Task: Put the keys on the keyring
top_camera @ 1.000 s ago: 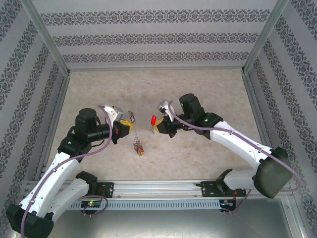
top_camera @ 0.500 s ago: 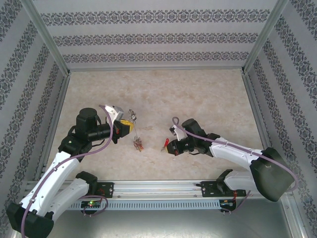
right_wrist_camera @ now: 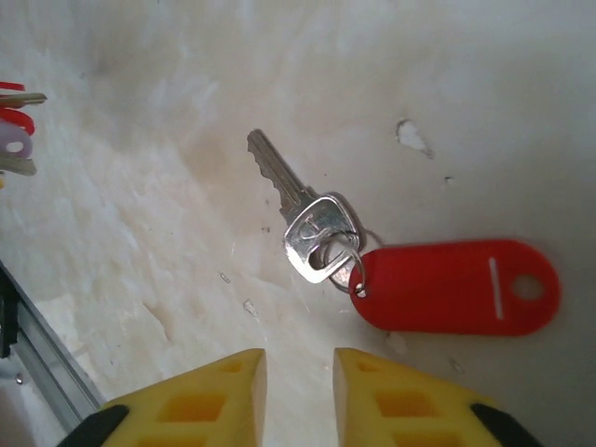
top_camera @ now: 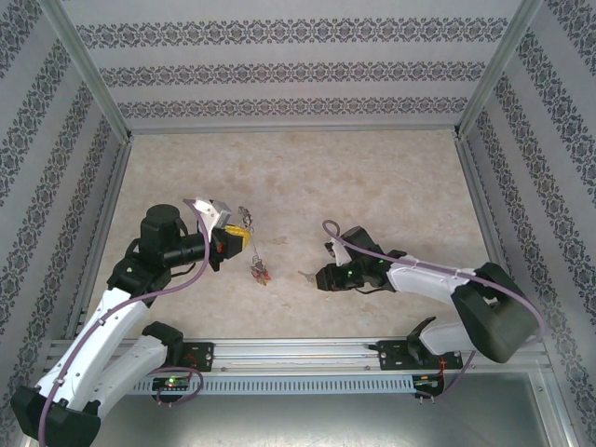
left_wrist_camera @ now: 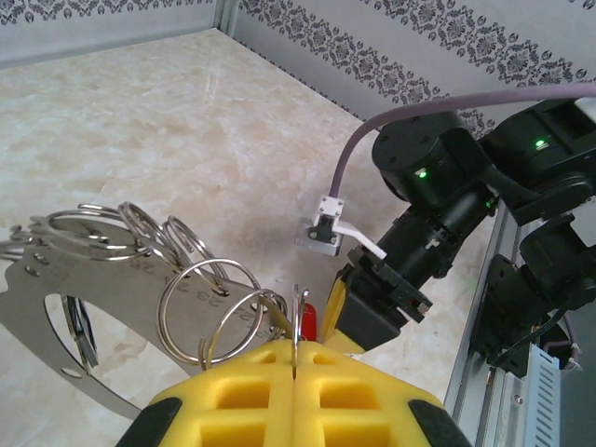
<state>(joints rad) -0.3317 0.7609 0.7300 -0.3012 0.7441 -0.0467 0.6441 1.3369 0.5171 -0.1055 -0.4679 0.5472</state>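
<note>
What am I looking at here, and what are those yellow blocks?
It is two robot arms bolted to the near edge of a table, each ending in a two-finger gripper with yellow fingers. One picture comes from a fixed camera above and behind the arms. The others come from small cameras on each wrist, so each sees its own fingers. The left gripper is shut on the keyring, a metal loop carrying smaller rings. The right gripper is open, holding nothing, just over a silver key with a red tag lying on the table. The job is to put that key on the ring.
</note>
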